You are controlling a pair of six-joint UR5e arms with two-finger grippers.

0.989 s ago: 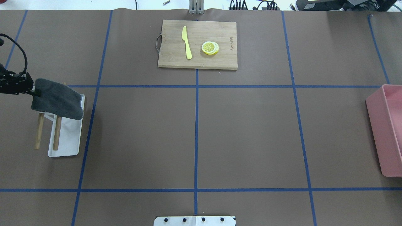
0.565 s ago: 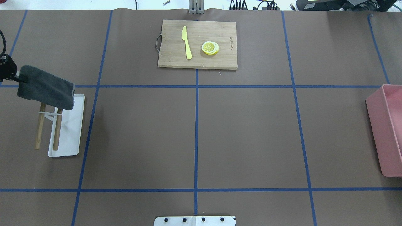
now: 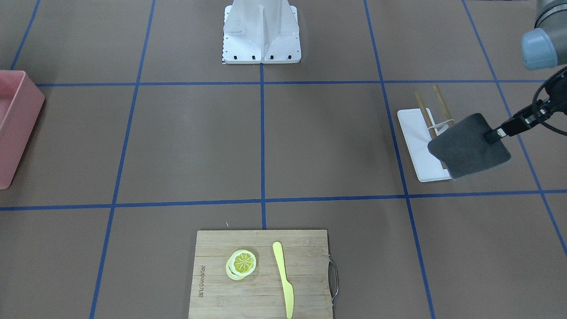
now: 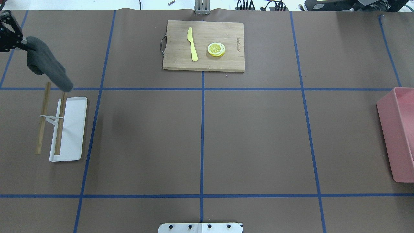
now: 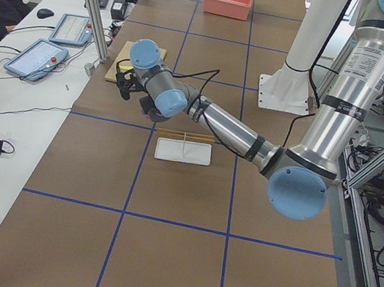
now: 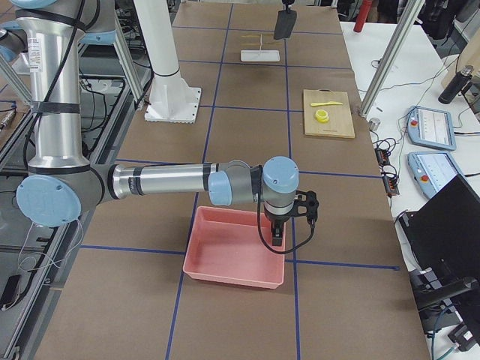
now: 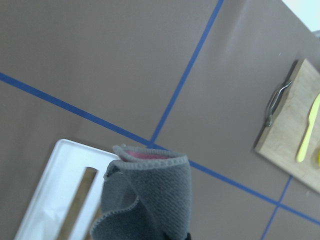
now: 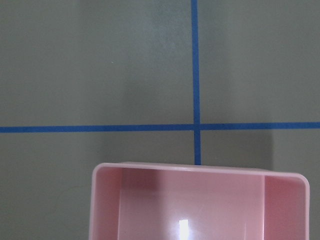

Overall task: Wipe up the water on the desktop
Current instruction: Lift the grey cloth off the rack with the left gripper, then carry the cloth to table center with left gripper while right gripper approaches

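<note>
The desktop (image 4: pixel 252 136) is a brown surface crossed by blue tape lines; I see no clear water patch on it. My left gripper (image 4: pixel 25 45) is shut on a dark grey cloth (image 4: pixel 48 68) and holds it in the air at the far left, beyond the rack. It also shows in the front-facing view (image 3: pixel 491 135) with the cloth (image 3: pixel 469 146) hanging from it. The left wrist view shows the cloth (image 7: pixel 145 200) bunched below the camera. My right gripper (image 6: pixel 276 238) hangs over the pink bin (image 6: pixel 236 255); I cannot tell if it is open or shut.
A white tray (image 4: pixel 72 142) with a rack of two wooden rods (image 4: pixel 59 126) stands at the left. A bamboo cutting board (image 4: pixel 226 61) with a yellow knife (image 4: pixel 192 43) and lemon slices (image 4: pixel 216 49) lies at the far middle. The pink bin (image 4: pixel 397 136) is at the right edge.
My left gripper has carried the grey cloth up off the rack's rods and away toward the far left. The rods now stand bare.
</note>
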